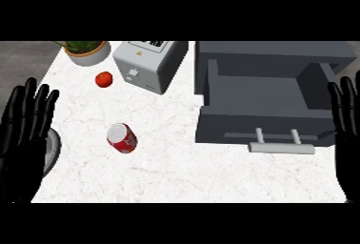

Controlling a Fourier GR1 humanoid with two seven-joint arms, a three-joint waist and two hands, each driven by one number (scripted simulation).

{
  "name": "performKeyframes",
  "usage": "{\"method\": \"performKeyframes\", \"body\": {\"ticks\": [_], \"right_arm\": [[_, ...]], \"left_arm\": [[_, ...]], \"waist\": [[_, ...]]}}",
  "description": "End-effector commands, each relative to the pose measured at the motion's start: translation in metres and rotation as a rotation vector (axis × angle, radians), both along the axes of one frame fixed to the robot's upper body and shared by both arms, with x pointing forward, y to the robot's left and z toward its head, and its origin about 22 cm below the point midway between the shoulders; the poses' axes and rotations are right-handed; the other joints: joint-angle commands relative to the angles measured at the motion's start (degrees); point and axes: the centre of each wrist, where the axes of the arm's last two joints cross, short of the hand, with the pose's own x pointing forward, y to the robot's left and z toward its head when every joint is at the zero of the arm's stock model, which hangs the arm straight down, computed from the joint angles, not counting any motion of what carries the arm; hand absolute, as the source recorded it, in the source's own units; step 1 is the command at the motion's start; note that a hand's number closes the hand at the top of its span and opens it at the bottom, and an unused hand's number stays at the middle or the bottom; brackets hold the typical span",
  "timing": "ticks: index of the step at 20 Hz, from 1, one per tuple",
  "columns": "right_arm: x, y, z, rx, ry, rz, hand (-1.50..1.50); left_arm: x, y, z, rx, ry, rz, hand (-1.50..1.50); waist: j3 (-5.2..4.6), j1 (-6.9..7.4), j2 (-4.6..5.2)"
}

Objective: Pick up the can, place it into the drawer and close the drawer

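A red can (122, 138) with a white lid stands upright on the white marble counter (162, 167), left of centre. To its right stands a dark grey drawer unit (274, 59) whose drawer (264, 102) is pulled open toward me, pale handle (281, 147) at its front. My left hand (26, 133) rests open at the left edge, fingers up, well left of the can. Along the right edge my right hand (346, 128) rests open, fingers up, beside the drawer's front corner. Neither hand touches anything.
A grey toaster (149, 64) stands at the back, left of the drawer unit. A small red tomato (105, 79) lies beside it, and a potted plant (88, 50) sits in the far left corner. A grey plate rim (52, 150) shows behind my left hand.
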Motion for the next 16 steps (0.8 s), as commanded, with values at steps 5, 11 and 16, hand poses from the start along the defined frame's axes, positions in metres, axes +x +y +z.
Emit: {"method": "performKeyframes", "body": {"ticks": [5, 11, 16], "right_arm": [[-0.001, 0.001, 0.006, -0.043, -0.011, 0.041, -1.50], [-0.005, -0.002, -0.031, -0.003, 0.342, -0.079, -1.50], [-0.025, -0.018, -0.015, -0.005, 0.357, -0.078, -1.50]], "left_arm": [[0.007, -0.024, 0.009, -0.018, -0.054, -0.645, -1.50], [0.009, 0.022, -0.016, 0.156, 0.334, -0.702, -1.50], [0.022, 0.053, 0.010, 0.171, 0.343, -0.717, -1.50]], "waist": [[0.96, -3.37, 1.98], [1.11, -1.84, 2.00], [1.13, -1.87, 1.83]]}}
